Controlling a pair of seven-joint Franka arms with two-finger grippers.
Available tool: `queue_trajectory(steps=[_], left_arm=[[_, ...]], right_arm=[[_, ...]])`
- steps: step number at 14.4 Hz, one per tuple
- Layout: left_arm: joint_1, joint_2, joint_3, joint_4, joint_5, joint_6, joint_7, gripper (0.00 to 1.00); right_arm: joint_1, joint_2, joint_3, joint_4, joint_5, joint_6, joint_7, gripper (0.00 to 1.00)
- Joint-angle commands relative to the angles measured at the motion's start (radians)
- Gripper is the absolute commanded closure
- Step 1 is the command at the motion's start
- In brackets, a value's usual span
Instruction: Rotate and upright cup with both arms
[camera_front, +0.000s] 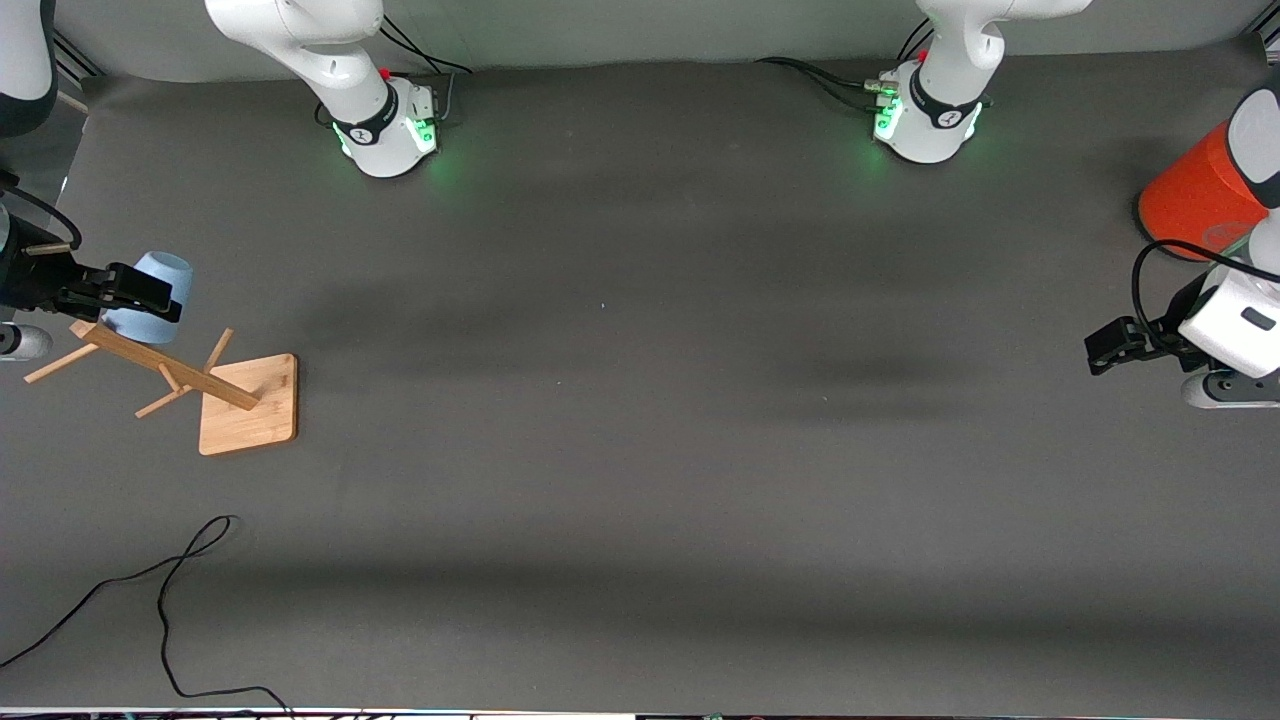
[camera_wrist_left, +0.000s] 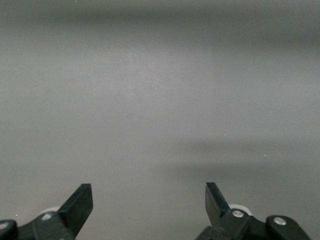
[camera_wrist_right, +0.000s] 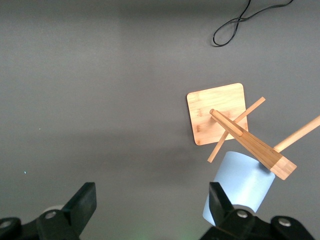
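Right gripper (camera_front: 150, 296) is seen at the right arm's end of the table, raised beside the top of the wooden rack (camera_front: 215, 390). Its fingers (camera_wrist_right: 82, 202) are spread wide in the right wrist view, w/ nothing clamped between them. The cup (camera_front: 152, 297), pale blue, is hung on a peg of the rack, just beside one finger; contact cannot be told. In the right wrist view the cup (camera_wrist_right: 242, 184) is shown under the rack's post (camera_wrist_right: 247, 142), w/ the square base (camera_wrist_right: 212, 117) lower down on the table (camera_front: 640, 450). A black cable (camera_front: 165, 600) lies nearer the front camera.

Left gripper (camera_front: 1110, 345) is held waiting at the left arm's end, well apart from the cup, jaws wide open & empty, over bare table (camera_wrist_left: 160, 100). An orange cylinder (camera_front: 1195, 195) stands near it.
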Motion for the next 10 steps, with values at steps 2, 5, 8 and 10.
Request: queue_trajectory(steps=[2, 5, 8, 10], left_arm=[[-0.007, -0.027, 0.005, -0.008, 0.011, -0.025, -0.002, 0.0], [-0.007, -0.071, 0.005, -0.019, 0.011, -0.065, -0.002, 0.0], [-0.007, -0.136, 0.004, -0.071, 0.009, -0.065, -0.002, 0.0], [-0.008, -0.143, 0.004, -0.074, 0.005, -0.068, -0.002, 0.0]], right_arm=[[0.002, -0.008, 0.002, 0.004, 0.014, -0.014, 0.028, 0.0], [0.002, -0.007, 0.003, 0.007, 0.014, -0.014, 0.031, 0.0], [0.002, -0.011, 0.003, 0.003, 0.014, -0.014, 0.022, 0.0], [0.002, -0.011, 0.003, 0.004, 0.014, -0.011, 0.034, 0.0]])
